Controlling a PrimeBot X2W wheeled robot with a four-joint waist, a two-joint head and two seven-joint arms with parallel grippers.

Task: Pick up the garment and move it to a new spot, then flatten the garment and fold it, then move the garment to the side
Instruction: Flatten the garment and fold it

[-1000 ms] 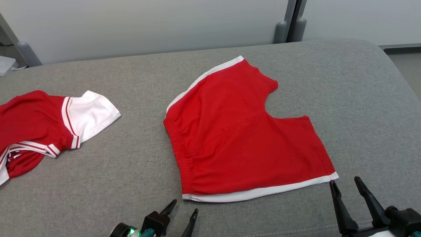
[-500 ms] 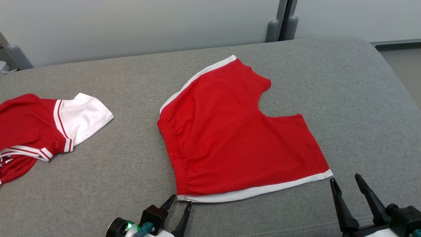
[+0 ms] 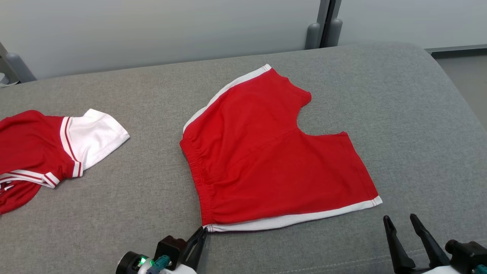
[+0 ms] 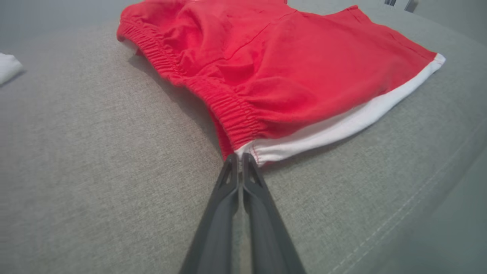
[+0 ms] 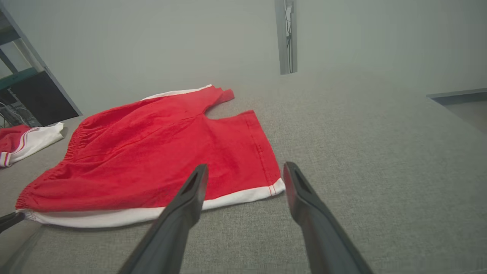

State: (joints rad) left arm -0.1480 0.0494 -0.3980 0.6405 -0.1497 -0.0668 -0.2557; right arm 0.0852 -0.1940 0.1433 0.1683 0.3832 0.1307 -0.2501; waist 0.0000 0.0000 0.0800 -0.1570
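One pair of red shorts [image 3: 274, 152], flat in the middle of the grey couch [image 3: 114, 220], elastic waistband to the left, white trim along the near edge. Far off to the left, a red and white shirt [image 3: 38, 152], well apart and out of play.

Down at the near left corner now: left gripper [image 3: 200, 233], fingers pressed tight together, tips right at the join of waistband and trim. Pinching only a sliver of cloth, by the look of the left wrist view. A thin bite, maybe no more than the seam itself.

Over on the other side, right gripper [image 3: 401, 224] spread wide and touching nothing. Sitting just short of the near right corner, with that corner lined up between the two fingers in the right wrist view.

Light, soft, floppy stuff, by every sign. No stiffness at all, so bound to sag and drape once lifted. Matte knit on rough upholstery, so probably some drag rather than any sliding. Nothing fragile here.

Best taken by the two near corners, on the thicker elastic and trim: more bulk to bite on. Worth watching that shallow left pinch, likely to slip under a sharp pull.
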